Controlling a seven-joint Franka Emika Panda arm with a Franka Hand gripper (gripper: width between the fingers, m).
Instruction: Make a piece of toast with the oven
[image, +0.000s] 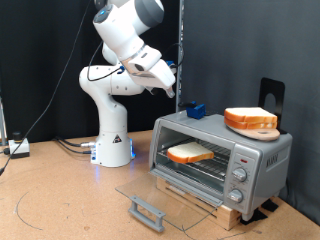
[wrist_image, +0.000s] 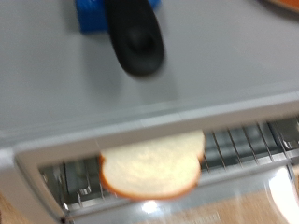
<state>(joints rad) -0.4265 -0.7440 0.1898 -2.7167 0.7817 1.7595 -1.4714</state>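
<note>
A robotics lab: black curtain behind the toaster oven, robot arm bolted beside it, cables trailing.

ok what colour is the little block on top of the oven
Blue. The small block sits on the oven roof; the exterior view shows it best.

oven mouth open, door folded flat (handle up), toast on rack

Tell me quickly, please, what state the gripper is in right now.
Gripper: raised above the oven, nothing visible between its fingers; fully open. The piece of toast lies on the oven rack.
</note>
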